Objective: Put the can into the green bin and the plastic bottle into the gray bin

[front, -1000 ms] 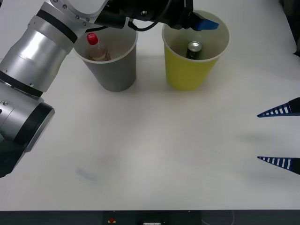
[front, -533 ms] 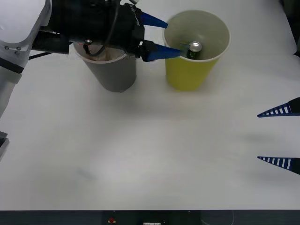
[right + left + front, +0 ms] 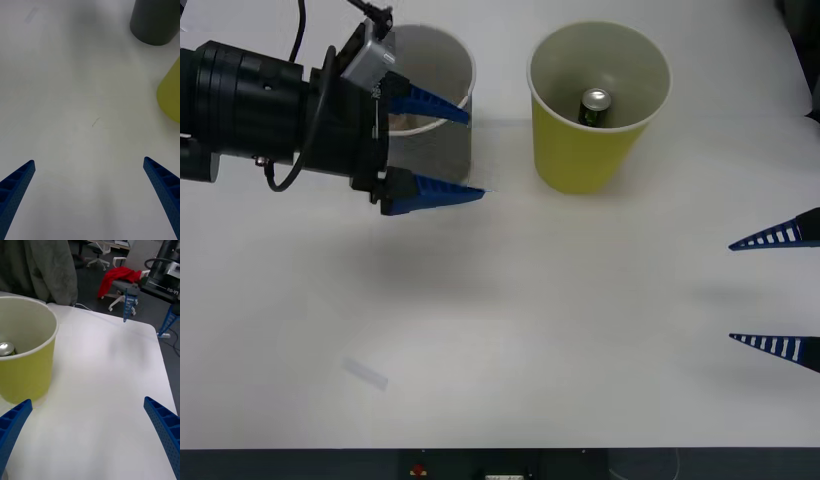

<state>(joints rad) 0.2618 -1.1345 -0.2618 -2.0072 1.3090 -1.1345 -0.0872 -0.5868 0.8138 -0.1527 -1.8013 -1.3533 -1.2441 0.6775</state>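
Front view: can point(image 3: 595, 104) sits upright inside the green bin point(image 3: 590, 160), silver top up, low against the inner wall. Green bin stands on the white table point(image 3: 560, 330) toward the far edge. Gray bin point(image 3: 442, 150) is just beside it on the robot's left, a small gap between them, not touching. Bottle: a bit of brownish content shows inside the gray bin behind the blue fingers, cannot tell more than that.

Left gripper point(image 3: 435, 148) hangs in front of the gray bin, pointing toward the green bin, fingers spread wide, gripping nothing. Upper finger crosses the gray bin's rim in this view, lower finger overlaps its base; cannot tell if either touches.

Left wrist view: green bin point(image 3: 26, 363) with the can top point(image 3: 6, 348) visible at the inner wall, own fingers apart at both corners.

Right gripper point(image 3: 780, 292) is at the table's right edge, well apart from both bins, fingers spread, empty. Right wrist view: bare table point(image 3: 75, 93), gray bin base point(image 3: 155, 22) and green bin side point(image 3: 170, 97) farther off.
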